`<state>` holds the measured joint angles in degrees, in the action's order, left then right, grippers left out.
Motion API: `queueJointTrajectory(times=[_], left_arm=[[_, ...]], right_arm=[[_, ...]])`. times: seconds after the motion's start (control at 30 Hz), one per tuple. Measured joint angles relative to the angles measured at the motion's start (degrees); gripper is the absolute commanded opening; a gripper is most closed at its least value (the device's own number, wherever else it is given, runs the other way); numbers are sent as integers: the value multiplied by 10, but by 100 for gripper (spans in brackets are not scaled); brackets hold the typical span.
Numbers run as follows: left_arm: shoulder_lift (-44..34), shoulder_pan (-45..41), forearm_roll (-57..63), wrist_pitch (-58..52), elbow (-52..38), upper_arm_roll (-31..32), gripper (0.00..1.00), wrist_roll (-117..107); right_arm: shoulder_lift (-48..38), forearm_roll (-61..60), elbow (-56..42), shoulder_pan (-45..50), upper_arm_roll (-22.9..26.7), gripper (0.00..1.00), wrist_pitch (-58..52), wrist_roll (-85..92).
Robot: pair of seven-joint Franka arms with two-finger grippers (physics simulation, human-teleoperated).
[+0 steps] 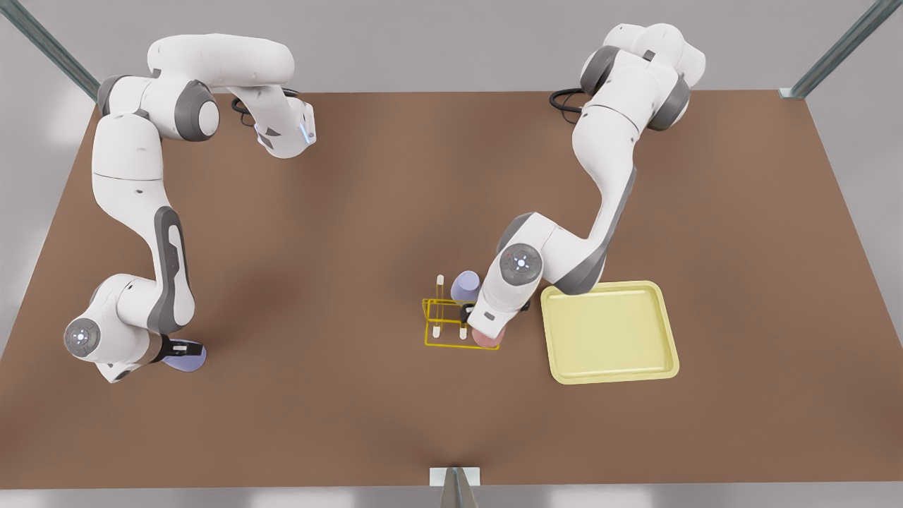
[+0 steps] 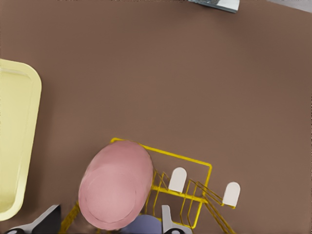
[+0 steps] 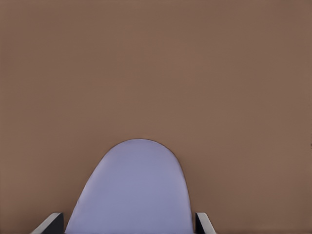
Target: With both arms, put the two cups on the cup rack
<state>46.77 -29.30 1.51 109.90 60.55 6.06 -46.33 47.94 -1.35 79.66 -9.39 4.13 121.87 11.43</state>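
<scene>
A: Cups first: the pink cup (image 1: 487,339) is sitting upside down at the corner of the yellow rack (image 1: 451,331) nearest the tray, and the left end effector (image 1: 474,316) is hanging right over it.

B: Is it gripping?

A: From the left wrist view, the pink cup (image 2: 116,185) is lying between the two fingers (image 2: 46,219), but I cannot tell whether they are pressing on it or standing clear. The rack (image 2: 195,168) is showing two white-tipped pegs (image 2: 177,179) beside the cup.

B: And the lavender ones?

A: One lavender cup (image 1: 465,285) is sitting at the far side of the rack, next to that arm's wrist. The second lavender cup (image 1: 185,358) is well apart from the rack, over at the front view's left, and the right end effector (image 1: 180,348) is pinching it, one finger on each side.

B: Confirmed up close?

A: Yes, in the right wrist view that lavender cup (image 3: 132,190) is sitting squeezed between both fingertips (image 3: 51,223), with bare brown worktop (image 3: 156,63) beyond it.

B: Anything else out there?

A: The pale yellow tray (image 1: 610,331) is lying flat on the worktop (image 1: 353,212), just beside the rack on the front view's right.
</scene>
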Motion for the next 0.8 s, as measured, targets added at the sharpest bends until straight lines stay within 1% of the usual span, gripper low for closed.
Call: queueJointTrajectory(times=[0.03, 0.1, 0.17, 0.23, 0.27, 0.3, 0.33, 0.37, 0.4, 0.5, 0.57, 0.8], left_arm=[[-10, 2, 0, -11, -2, -1, 100, -4], [-85, 33, 9, -70, -5, -6, 100, -7], [-156, 108, 21, -145, -7, -7, 100, 5], [-186, 168, 40, -209, -8, -8, 100, 30], [-216, 193, 49, -227, 23, -9, 100, 52], [-274, 212, 55, -229, 97, -14, 100, 78], [-307, 222, 60, -230, 138, -17, 100, 101], [-321, 226, 61, -231, 157, -18, 100, 124], [-322, 226, 60, -240, 149, -18, 100, 144], [-318, 228, 54, -264, 132, -18, 100, 198], [-314, 225, 41, -277, 130, -17, 100, 230], [-303, 228, -14, -307, 127, -17, 100, 317]], right_arm=[[0, 0, 0, 0, 0, 100, 1, 0], [0, 0, 0, -1, 1, 100, 1, 0], [0, 0, 1, -3, 1, 100, 2, 0], [0, 0, 2, -5, 1, 100, 2, 0], [0, 0, 2, -5, 0, 100, 2, 0], [0, 0, 2, -5, 0, 98, 2, 0], [0, -1, 3, -5, 0, 95, 2, 0], [0, -1, 4, -5, 0, 92, 2, 0], [0, -2, 4, -5, 0, 88, 2, 0], [0, -3, 4, -4, -1, 84, 2, 0], [-1, -4, 4, -4, -1, 78, 2, 0], [-4, -10, 3, -4, -3, 78, -3, 2]])
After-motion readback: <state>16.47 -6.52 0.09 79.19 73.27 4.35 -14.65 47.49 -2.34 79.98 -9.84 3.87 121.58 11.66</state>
